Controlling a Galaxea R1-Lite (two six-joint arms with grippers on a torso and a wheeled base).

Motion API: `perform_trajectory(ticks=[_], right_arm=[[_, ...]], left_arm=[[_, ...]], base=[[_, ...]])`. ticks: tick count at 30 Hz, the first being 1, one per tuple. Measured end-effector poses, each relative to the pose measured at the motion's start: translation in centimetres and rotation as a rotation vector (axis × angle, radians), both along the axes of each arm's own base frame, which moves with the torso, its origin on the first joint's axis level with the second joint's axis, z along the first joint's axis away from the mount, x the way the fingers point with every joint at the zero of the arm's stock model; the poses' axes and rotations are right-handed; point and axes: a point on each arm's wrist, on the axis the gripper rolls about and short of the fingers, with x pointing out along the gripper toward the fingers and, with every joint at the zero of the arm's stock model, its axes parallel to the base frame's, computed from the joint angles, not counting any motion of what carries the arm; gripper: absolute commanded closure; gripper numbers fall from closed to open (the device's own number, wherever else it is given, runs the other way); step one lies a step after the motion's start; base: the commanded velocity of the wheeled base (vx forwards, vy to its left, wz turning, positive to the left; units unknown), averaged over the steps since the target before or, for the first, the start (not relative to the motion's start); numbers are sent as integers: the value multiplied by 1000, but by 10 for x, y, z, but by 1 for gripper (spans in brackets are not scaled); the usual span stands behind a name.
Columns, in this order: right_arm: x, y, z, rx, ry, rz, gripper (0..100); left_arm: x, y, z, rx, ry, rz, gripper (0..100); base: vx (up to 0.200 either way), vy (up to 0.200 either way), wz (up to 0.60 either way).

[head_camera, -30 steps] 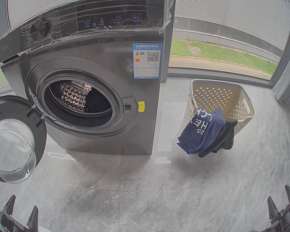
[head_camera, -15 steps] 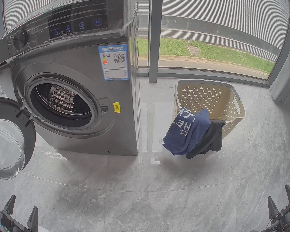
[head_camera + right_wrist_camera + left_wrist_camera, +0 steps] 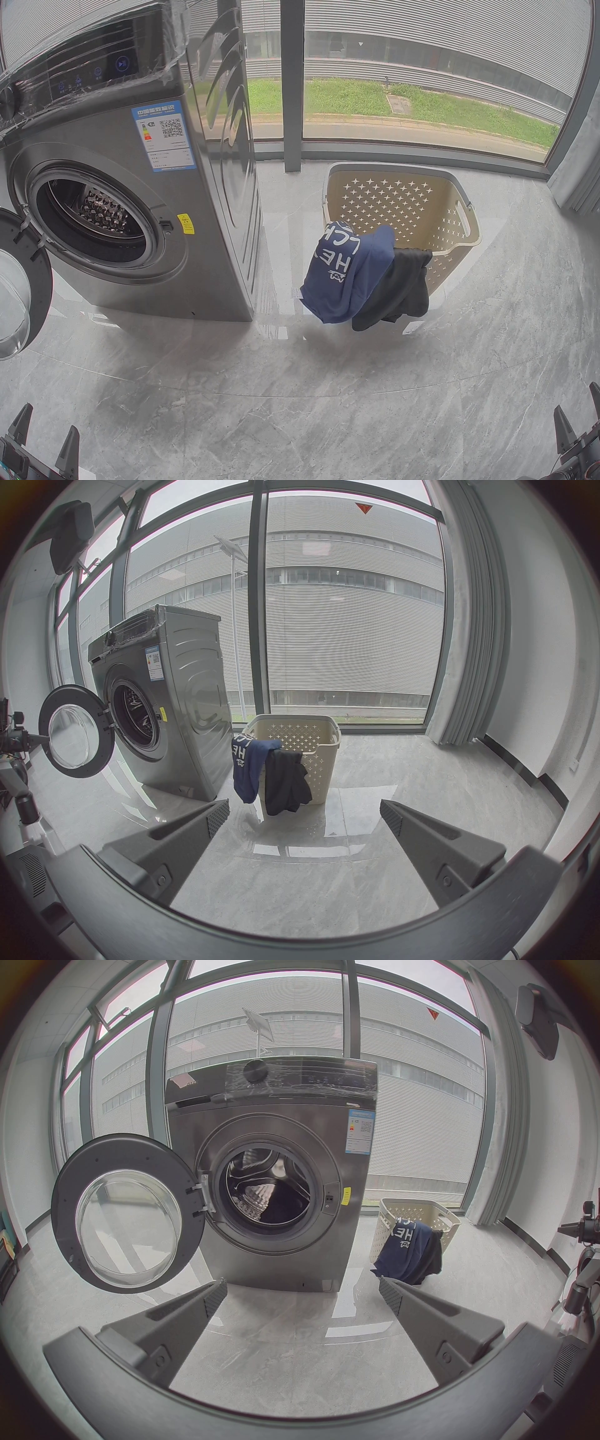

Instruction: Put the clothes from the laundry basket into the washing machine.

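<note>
2 garments (image 3: 347,275) over laundry basket (image 3: 400,167) rim beside open washing machine (image 3: 187,275)

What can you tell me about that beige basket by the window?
The laundry basket is beige, seemingly plastic, with star-shaped holes and a side handle slot. It stands upright on the grey floor beside the washing machine. A blue shirt and a black garment hang over its near rim.
</note>
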Motion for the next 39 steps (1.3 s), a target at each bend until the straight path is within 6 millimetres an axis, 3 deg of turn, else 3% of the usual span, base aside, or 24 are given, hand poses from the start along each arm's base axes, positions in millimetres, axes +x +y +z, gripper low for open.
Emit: perform_trajectory(ticks=[7, 19, 25, 39], right_arm=[[0, 0, 0, 0, 0, 1, 0], [0, 0, 0, 0, 0, 0, 0], [0, 0, 0, 0, 1, 0, 0], [0, 0, 0, 0, 1, 0, 0]], left_arm=[[0, 0, 0, 0, 0, -1, 0], [0, 0, 0, -1, 0, -2, 0], [0, 0, 0, 0, 0, -2, 0], [0, 0, 0, 0, 1, -1, 0]], base=[[0, 0, 0], [200, 0, 0], [0, 0, 0], [0, -200, 0]])
